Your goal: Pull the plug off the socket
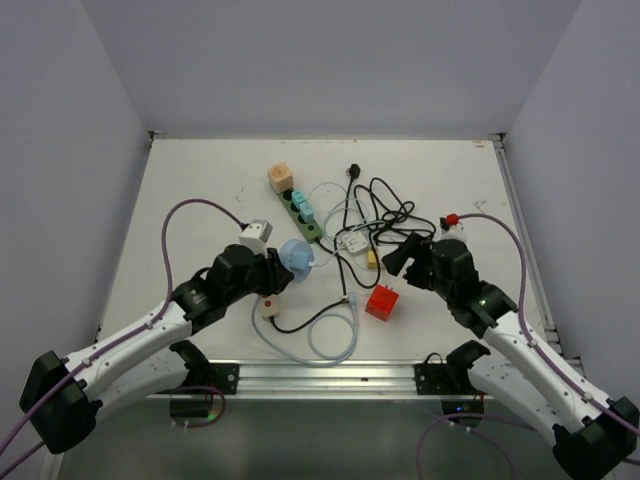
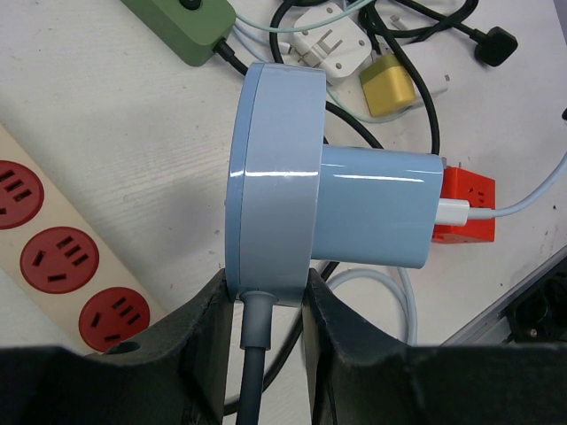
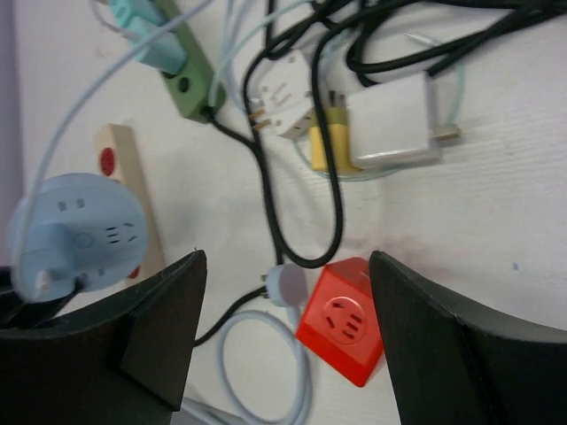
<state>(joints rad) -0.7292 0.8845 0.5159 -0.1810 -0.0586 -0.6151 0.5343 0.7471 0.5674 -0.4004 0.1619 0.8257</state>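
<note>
A light blue round socket (image 1: 297,255) is held off the table; in the left wrist view it (image 2: 283,177) fills the middle. A small white plug (image 2: 452,212) sits in the end of its barrel, its pale cable running right. My left gripper (image 1: 280,268) is shut on the socket's disc rim (image 2: 266,288), a finger on each side, with the grey cord between them. My right gripper (image 1: 400,255) is open and empty, hovering above a red cube socket (image 3: 341,323) and a loose grey plug (image 3: 285,285). The blue socket (image 3: 80,235) lies to its left.
A green power strip (image 1: 305,215) with teal plugs, a beige cube (image 1: 280,177) and a beige strip with red outlets (image 2: 53,257) lie nearby. Tangled black cords (image 1: 385,215), a white adapter (image 3: 394,133), a yellow plug (image 3: 328,146) and a pale cable loop (image 1: 335,340) cover the middle.
</note>
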